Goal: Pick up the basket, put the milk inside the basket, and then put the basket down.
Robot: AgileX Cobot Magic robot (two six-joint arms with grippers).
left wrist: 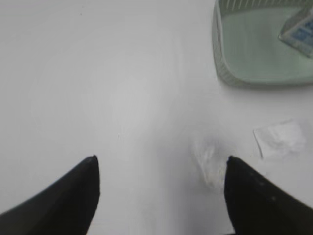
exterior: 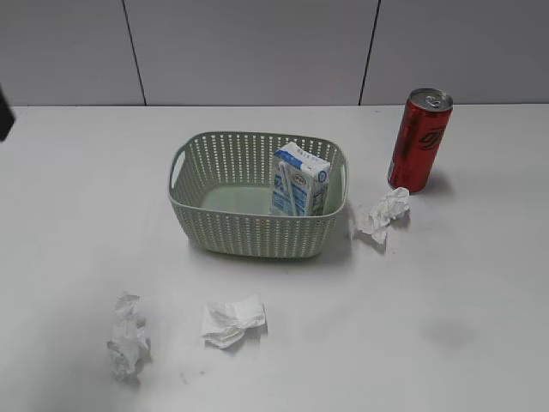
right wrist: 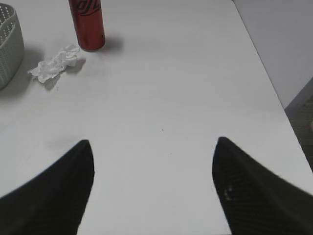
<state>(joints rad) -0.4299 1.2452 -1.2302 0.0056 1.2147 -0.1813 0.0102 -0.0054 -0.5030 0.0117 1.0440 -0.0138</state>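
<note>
The pale sage-green basket (exterior: 227,232) stands on the white table near the middle. The white and blue milk carton (exterior: 299,180) stands upright inside it, at its right end. The left wrist view shows a corner of the basket (left wrist: 222,68) and a bit of the carton (left wrist: 299,33) at top right. The right wrist view shows the basket's edge (right wrist: 10,46) at far left. My left gripper (left wrist: 160,164) is open and empty above bare table. My right gripper (right wrist: 152,147) is open and empty above bare table. Only a bit of my left gripper shows, at the left edge of the exterior view.
A tall red drink can (exterior: 419,139) stands right of the basket, also in the right wrist view (right wrist: 87,24). Crumpled tissues lie by the can (exterior: 383,214), at front left (exterior: 128,336) and front middle (exterior: 232,321). The table's right edge (right wrist: 274,83) is near.
</note>
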